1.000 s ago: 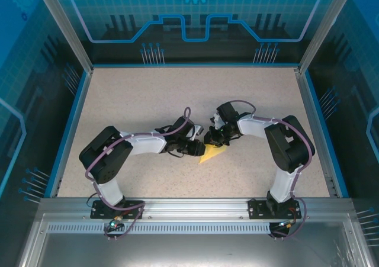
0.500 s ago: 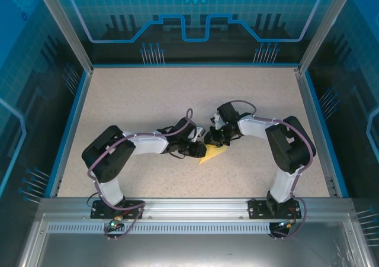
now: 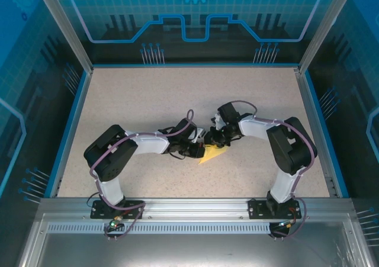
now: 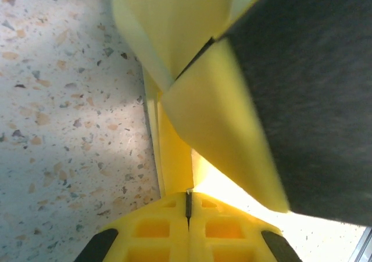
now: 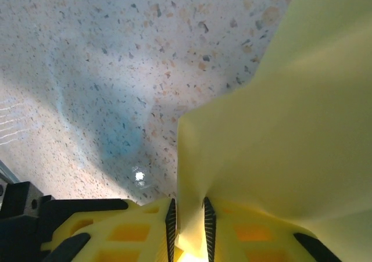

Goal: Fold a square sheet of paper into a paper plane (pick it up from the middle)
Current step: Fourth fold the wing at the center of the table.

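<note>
Over the middle of the table (image 3: 148,101), the left tool (image 4: 188,199) clenches the folded paper, and the right tool (image 5: 189,212) stands part open around it.

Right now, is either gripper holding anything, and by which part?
Only one grips the folded pale-yellow paper sheet: the left gripper pinches a narrow folded edge, and the right gripper is part open around the edge of a raised flap.

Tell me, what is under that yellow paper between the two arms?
The speckled table shows beside and below the yellow paper, which only the left gripper pinches. The patch directly beneath its folds is covered.
</note>
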